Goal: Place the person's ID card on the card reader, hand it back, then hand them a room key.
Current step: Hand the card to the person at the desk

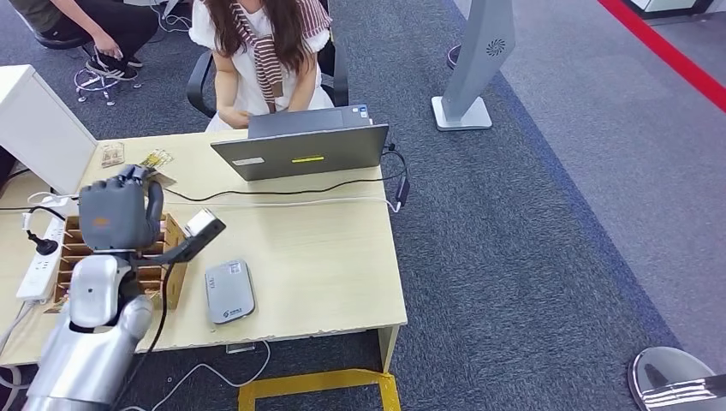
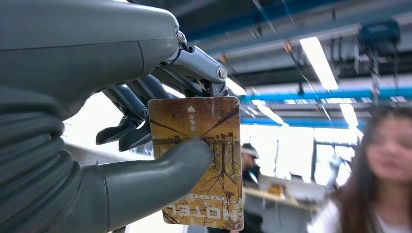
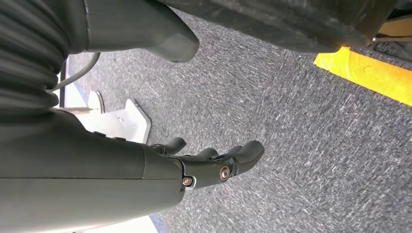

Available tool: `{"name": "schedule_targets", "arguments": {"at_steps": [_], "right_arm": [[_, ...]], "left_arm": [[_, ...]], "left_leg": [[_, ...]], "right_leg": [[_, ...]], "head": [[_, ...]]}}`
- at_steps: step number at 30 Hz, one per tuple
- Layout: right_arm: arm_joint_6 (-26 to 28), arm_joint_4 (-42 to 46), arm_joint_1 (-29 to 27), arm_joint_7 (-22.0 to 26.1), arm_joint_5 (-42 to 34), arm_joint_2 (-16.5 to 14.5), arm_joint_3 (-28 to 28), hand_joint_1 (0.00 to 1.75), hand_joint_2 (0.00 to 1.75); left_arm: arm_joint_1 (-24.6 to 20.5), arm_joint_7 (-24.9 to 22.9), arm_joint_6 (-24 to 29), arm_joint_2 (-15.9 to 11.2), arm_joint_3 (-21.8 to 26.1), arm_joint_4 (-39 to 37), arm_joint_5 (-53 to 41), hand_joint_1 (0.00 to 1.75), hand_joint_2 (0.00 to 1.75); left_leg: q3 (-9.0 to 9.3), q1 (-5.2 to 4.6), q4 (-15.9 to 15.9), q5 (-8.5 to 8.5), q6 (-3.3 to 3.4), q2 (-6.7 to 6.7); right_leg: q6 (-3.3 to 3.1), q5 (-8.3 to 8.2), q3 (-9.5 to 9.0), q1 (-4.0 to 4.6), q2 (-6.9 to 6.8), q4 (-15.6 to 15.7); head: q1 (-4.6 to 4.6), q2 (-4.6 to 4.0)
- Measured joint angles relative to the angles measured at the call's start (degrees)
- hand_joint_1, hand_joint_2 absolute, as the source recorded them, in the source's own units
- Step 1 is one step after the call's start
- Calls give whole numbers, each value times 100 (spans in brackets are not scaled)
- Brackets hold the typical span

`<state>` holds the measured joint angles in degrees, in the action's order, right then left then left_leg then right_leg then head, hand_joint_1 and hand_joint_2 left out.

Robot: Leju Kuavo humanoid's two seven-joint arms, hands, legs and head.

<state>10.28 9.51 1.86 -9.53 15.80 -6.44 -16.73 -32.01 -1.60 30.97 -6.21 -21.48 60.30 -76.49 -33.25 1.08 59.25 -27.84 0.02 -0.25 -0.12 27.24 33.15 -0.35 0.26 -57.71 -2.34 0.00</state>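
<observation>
Since my left robot hand (image 2: 145, 145) pinches the room key (image 2: 201, 162) raised, only the handover looks left; right robot hand (image 3: 214, 162) hangs open, empty.

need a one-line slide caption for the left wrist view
Left hand pinches a hotel room key card between thumb and fingers, held up toward a blurred person.

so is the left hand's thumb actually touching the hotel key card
Touching. The left wrist view shows the left hand pinching the hotel key card, thumb pressed flat on its printed face, fingers behind it.
</observation>
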Motion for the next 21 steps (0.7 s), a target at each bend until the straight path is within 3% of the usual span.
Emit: {"name": "schedule_targets", "arguments": {"at_steps": [7,13,21], "right_arm": [[-65,0,18,-1,120,6,-25,0,175],[-130,0,42,-32,179,22,-54,0,175],[-168,0,59,-73,200,21,-79,0,175]], "left_arm": [[-1102,-124,104,-38,283,-935,-393,175,175],[-2217,-406,-189,3,305,-2152,-942,175,175],[-2519,-485,-181,150,305,-2817,-1087,175,175]], "left_leg": [[-2,1,1,2,-2,-1],[-1,0,2,2,-2,2],[-1,0,2,1,-2,3]], "right_leg": [[0,0,2,1,1,-1],[-1,-2,2,0,4,-1],[0,-1,3,0,7,-1]], "head": [[-2,0],[-4,0],[-4,0]]}}
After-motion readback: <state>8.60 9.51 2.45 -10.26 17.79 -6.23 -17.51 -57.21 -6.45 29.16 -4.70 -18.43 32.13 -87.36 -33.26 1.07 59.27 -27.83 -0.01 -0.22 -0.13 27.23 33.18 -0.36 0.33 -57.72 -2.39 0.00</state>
